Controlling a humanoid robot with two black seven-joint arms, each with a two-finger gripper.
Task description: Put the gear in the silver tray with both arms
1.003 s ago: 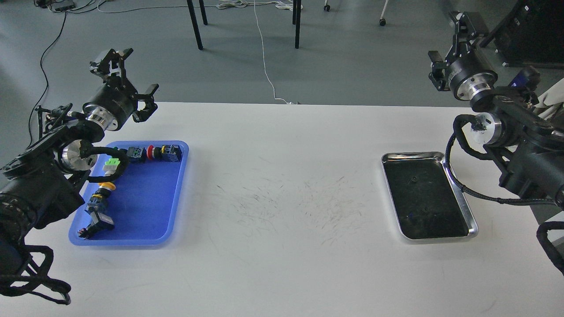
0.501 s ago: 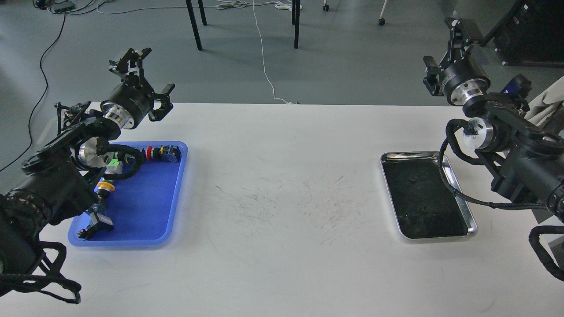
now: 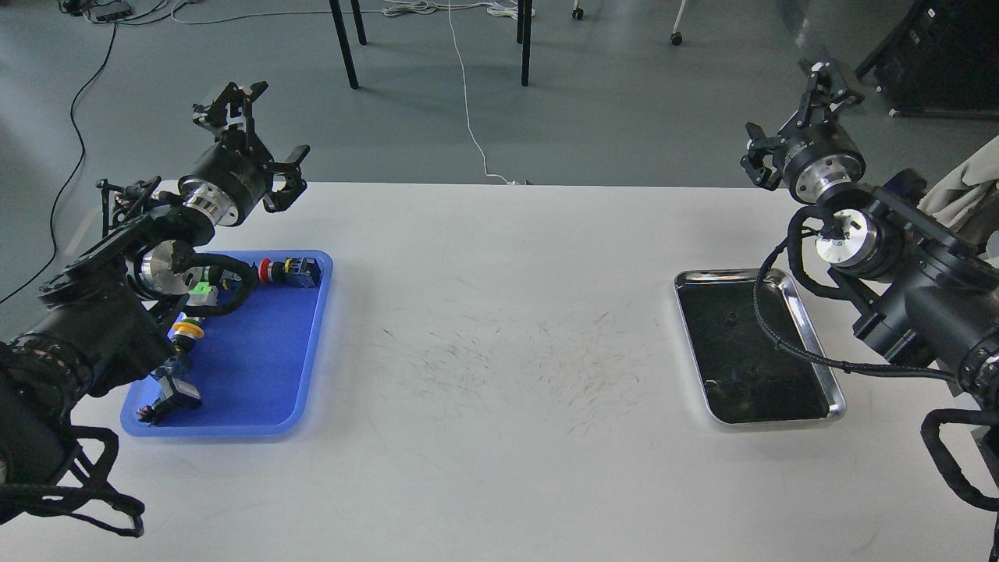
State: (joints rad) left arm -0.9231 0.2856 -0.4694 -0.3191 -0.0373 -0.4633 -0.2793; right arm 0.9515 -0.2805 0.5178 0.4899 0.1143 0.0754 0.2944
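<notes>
The silver tray [image 3: 726, 274] lies on the right of the white table, its dark bottom bare except for small specks. My right gripper [image 3: 793, 119] is open and empty, raised beyond the table's far edge behind the tray; the right arm and its cable hang over the tray's right rim. My left gripper [image 3: 261, 134] is open and empty, raised above the far left table edge just behind the blue tray [image 3: 257, 351]. Several small parts lie in that tray: a red button switch [image 3: 269, 271], a green piece [image 3: 201, 289], a yellow-ringed part [image 3: 187, 329] and a black connector [image 3: 168, 398].
The white table [image 3: 499, 367] has dark scuff marks in its middle. Beyond its far edge there is grey floor with black chair legs [image 3: 345, 43] and a white cable [image 3: 468, 101]. A black cabinet [image 3: 944, 55] stands at the far right.
My left gripper moved right and slightly up, then held still. My right arm swung left over the silver tray's right rim and its gripper turned and tilted.
</notes>
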